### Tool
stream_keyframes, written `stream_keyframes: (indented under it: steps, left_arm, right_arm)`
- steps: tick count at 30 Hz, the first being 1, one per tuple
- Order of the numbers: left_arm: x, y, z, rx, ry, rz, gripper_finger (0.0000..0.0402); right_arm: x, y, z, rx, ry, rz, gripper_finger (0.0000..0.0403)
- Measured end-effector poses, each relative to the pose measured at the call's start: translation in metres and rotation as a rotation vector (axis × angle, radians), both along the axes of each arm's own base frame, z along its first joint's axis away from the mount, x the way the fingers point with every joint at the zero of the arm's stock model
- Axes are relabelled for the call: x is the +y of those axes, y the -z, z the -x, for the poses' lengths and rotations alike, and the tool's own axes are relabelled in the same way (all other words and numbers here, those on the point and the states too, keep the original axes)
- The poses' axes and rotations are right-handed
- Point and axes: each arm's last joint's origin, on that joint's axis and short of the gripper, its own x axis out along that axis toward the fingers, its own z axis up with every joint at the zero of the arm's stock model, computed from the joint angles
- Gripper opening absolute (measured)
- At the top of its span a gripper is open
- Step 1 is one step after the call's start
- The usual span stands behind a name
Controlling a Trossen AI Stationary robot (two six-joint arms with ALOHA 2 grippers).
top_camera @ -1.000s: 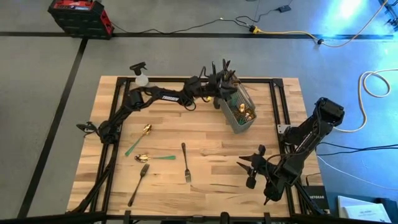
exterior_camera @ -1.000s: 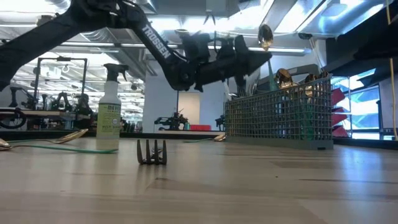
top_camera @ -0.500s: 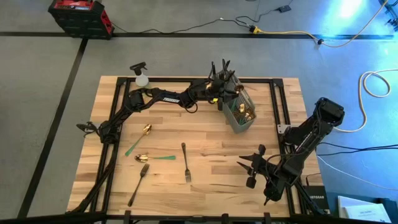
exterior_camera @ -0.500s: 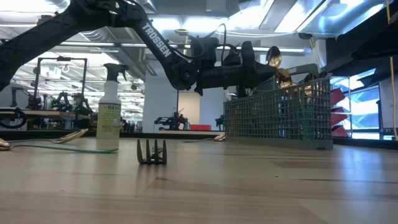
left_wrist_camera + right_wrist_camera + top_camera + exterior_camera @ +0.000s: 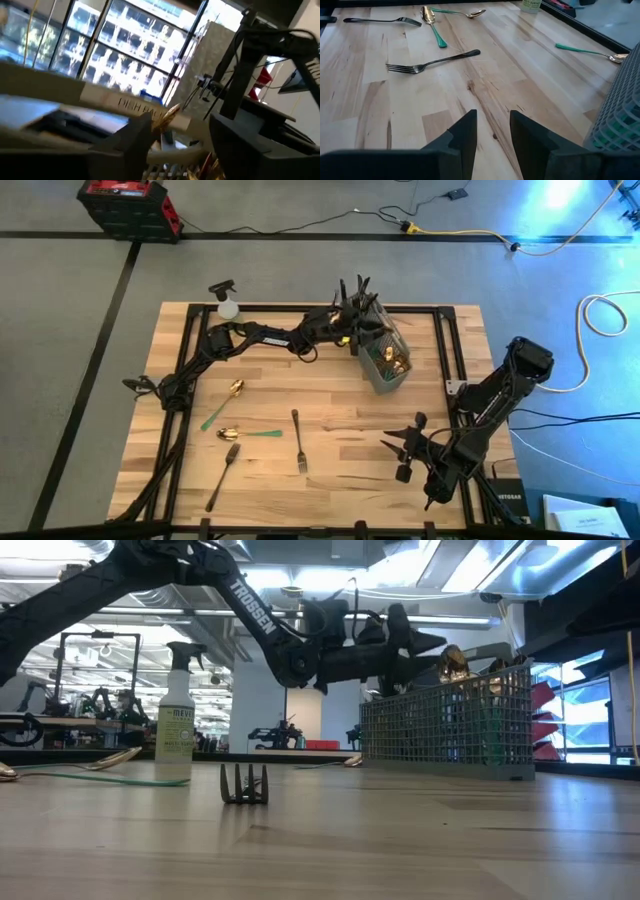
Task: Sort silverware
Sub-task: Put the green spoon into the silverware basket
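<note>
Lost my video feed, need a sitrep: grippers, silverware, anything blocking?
Left gripper open over the mesh caddy, nothing held. Right gripper open, idle near the table's right edge. Two dark forks and three green-handled spoons lie loose. Nothing blocking.

1. High view: overhead, facing straight down. Whole bench (image 5: 330, 395) sits mid-frame, grey floor on three sides.
2. Low view: at bench-top height, facing level across the boards into the room. A dark fork (image 5: 244, 784) stands close at lower centre; the mesh caddy (image 5: 447, 728) at right.
3. Left wrist view: raised, facing out over the caddy rim toward windows.
4. Right wrist view: low and close over the boards, facing along them.
5. Shared: the same dark fork (image 5: 430, 62) appears in high, low and right wrist views; the caddy in all four.
</note>
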Motion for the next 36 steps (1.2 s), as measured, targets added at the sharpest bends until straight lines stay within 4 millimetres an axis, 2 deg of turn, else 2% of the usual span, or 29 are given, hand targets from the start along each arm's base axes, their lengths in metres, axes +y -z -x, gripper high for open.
stream_keyframes:
  steps: [3, 8, 10, 12, 16, 20, 23, 25, 27, 30, 33, 36]
  left_arm:
    - [0.005, -0.014, 0.006, -0.069, 0.001, -0.049, 0.0191]
    - [0.012, -0.063, 0.032, -0.29, 0.182, -0.212, 0.0192]
    - [0.015, -0.079, 0.042, -0.302, 0.238, -0.19, 0.0191]
    - [0.017, -0.086, 0.052, -0.261, 0.24, -0.182, 0.0182]
    - [0.018, -0.077, 0.071, -0.119, 0.119, -0.238, 0.0151]
    - [0.001, -0.066, 0.099, -0.008, -0.01, -0.262, 0.013]
    - [-0.018, -0.046, 0.116, 0.211, -0.341, -0.3, 0.0122]
    - [-0.028, -0.031, 0.119, 0.376, -0.586, -0.347, 0.0119]
    - [-0.032, -0.022, 0.116, 0.468, -0.716, -0.4, 0.0118]
    - [-0.029, -0.012, 0.107, 0.621, -0.715, -0.448, 0.0118]
    - [-0.012, 0.008, 0.104, 0.74, -0.715, -0.279, 0.0118]
    - [0.008, 0.018, 0.102, 0.792, -0.668, -0.149, 0.0118]
  right_arm:
    - [0.0, 0.0, 0.0, -0.002, 0.0, -0.003, 0.0099]
    - [0.002, 0.0, -0.001, -0.007, -0.003, -0.025, 0.0099]
    - [0.002, -0.001, -0.001, -0.011, -0.003, -0.032, 0.0099]
    - [0.003, -0.001, -0.002, -0.018, -0.003, -0.043, 0.0099]
    - [0.004, -0.001, -0.002, -0.022, -0.004, -0.052, 0.0099]
    - [0.006, -0.001, -0.003, -0.018, -0.011, -0.075, 0.0099]
    - [0.005, 0.0, -0.003, -0.016, -0.01, -0.064, 0.0099]
    - [0.004, 0.0, -0.005, -0.028, 0.001, -0.047, 0.0099]
    - [0.002, -0.001, -0.006, -0.037, 0.012, -0.032, 0.0099]
    - [-0.001, -0.001, -0.011, -0.032, 0.026, -0.025, 0.0099]
    - [-0.003, 0.0, -0.013, -0.008, 0.027, -0.049, 0.0099]
    - [-0.004, 0.0, -0.015, 0.001, 0.028, -0.055, 0.0099]
